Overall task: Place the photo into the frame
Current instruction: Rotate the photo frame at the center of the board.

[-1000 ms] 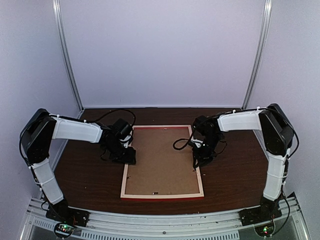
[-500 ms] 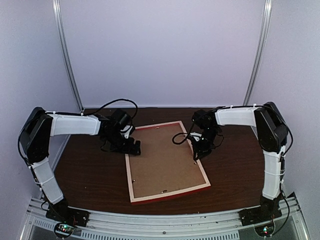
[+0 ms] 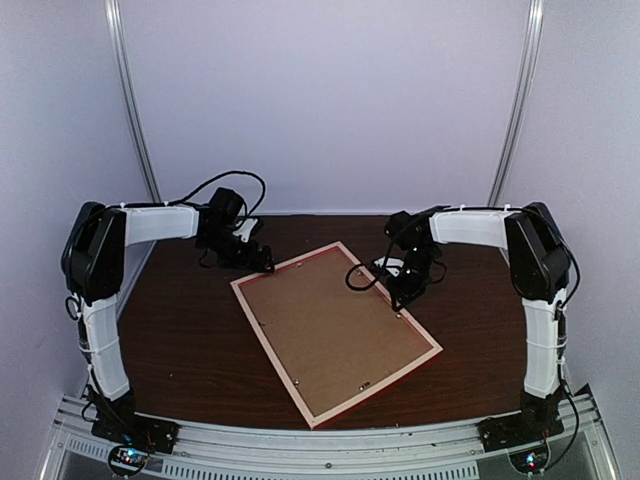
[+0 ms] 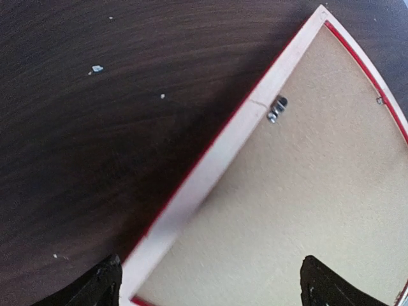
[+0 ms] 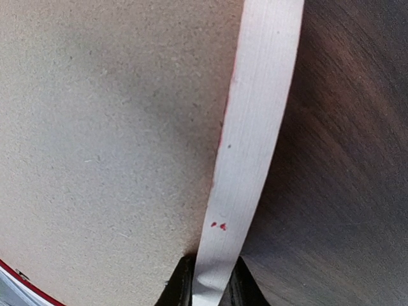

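As it lies face down, the frame point(image 4: 210, 166) holds a backing board point(image 3: 335, 325).

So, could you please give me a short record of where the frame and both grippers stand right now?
frame: lies back up and askew on the table, brown backing board in it
photo: not visible
left gripper: open, over the frame's far-left rail, holding nothing
right gripper: shut on the frame's far-right rail
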